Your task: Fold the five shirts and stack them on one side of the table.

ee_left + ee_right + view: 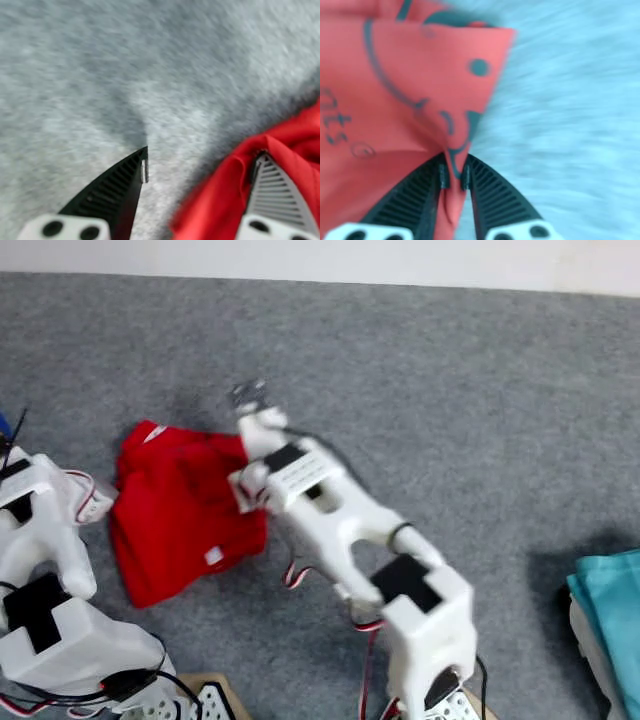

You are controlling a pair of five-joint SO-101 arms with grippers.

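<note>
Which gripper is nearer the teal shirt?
Right. The right gripper pinches the red shirt on its side toward the teal shirt; the left gripper, open, is at its far side.

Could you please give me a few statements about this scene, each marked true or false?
1. The right tool is shut on an edge of the red shirt. True.
2. The left tool is clamped shut on the shirt. False: its jaws stand open, with red fabric lying against one finger.
3. A teal cloth lies at the edge of the high view, apart from the red shirt. True.
4. The red shirt lies on bare wood. False: it lies on a grey felt-like surface.
</note>
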